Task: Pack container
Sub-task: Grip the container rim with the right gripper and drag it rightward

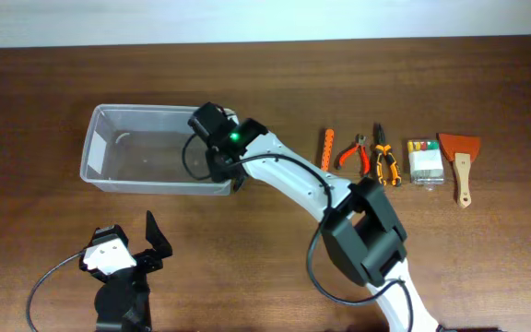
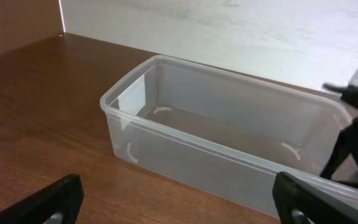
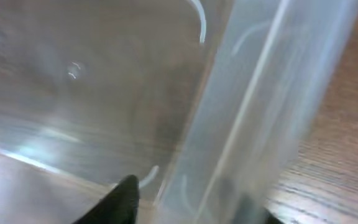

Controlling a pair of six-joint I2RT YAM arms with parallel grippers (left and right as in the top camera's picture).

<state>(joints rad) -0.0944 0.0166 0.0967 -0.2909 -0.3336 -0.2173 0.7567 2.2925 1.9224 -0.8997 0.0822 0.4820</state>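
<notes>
A clear plastic container [image 1: 146, 111] lies empty on the brown table, left of centre. My right gripper [image 1: 223, 159] is at its right end near the front corner. In the blurred right wrist view the jaws [image 3: 188, 202] straddle the container's wall [image 3: 247, 93], one finger inside and one outside, still closing on it. My left gripper [image 1: 127, 235] is open and empty near the front edge, apart from the container. In the left wrist view its fingers [image 2: 176, 205] frame the container's long side [image 2: 185, 155].
A row of items lies to the right: an orange tool [image 1: 325, 148], red pliers [image 1: 354, 152], yellow-black pliers [image 1: 384, 159], a white box with coloured pieces [image 1: 424, 160] and an orange scraper with a wooden handle [image 1: 460, 161].
</notes>
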